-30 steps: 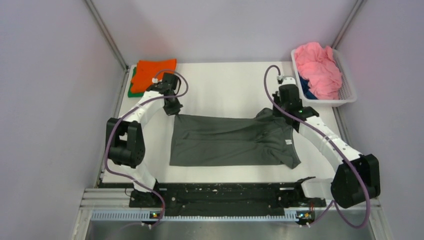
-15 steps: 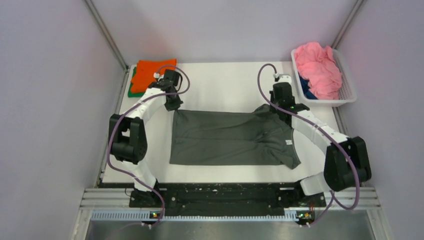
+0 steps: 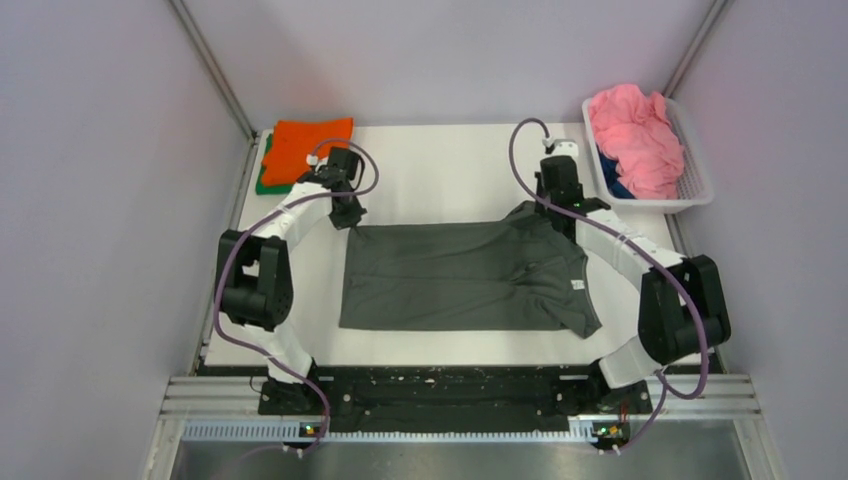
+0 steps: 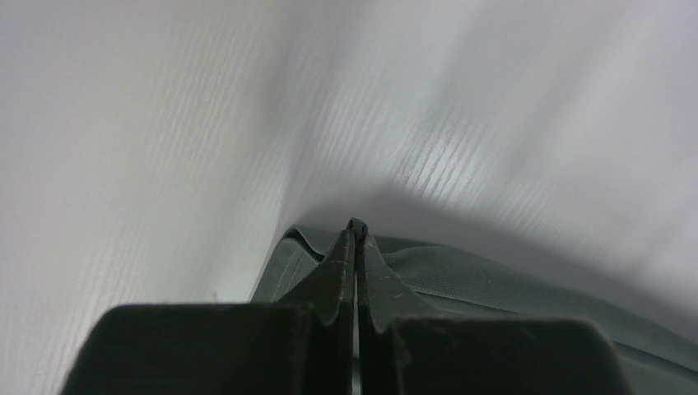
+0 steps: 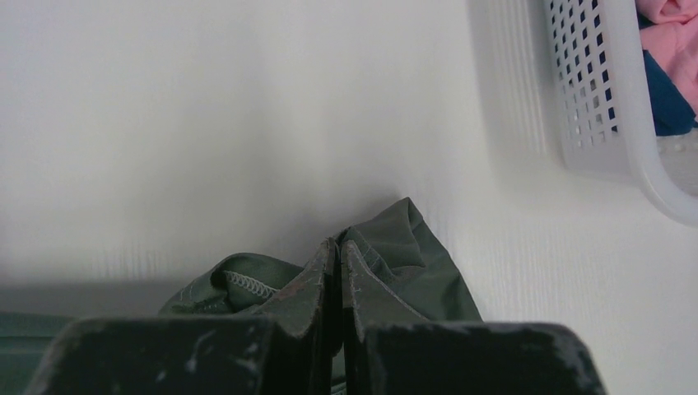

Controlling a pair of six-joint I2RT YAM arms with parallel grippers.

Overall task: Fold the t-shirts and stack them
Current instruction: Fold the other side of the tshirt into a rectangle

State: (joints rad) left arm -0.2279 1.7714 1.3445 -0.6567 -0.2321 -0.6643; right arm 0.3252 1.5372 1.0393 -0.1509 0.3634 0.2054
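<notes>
Both claws are pinched shut on cloth. The left claw (image 3: 348,220) grips the far left corner of the dark grey cloth t-shirt (image 3: 460,275), and the right claw (image 3: 549,208) grips its far right part, up by a sleeve. The shirt lies spread out in the middle of the white table (image 3: 450,165). It is mostly flat, with its small white neck label (image 3: 577,285) showing on the right.

I think the step now is pulling the far edge to smooth or fold it. To do that well, both claws should move together at the same height and speed, so the cloth does not bunch (the right side looks more rumpled).

From above you can see the whole shirt. You can also see the orange folded t-shirt (image 3: 310,140) on a green t-shirt (image 3: 262,186) in the far left corner, and the pink crumpled t-shirt (image 3: 635,135) over a blue t-shirt (image 3: 615,187) in the white plastic basket (image 3: 697,182). The wrist views miss most of that — but only they show the closed fingertips (image 4: 342,263) up close, with grey cloth squeezed at their tips.
</notes>
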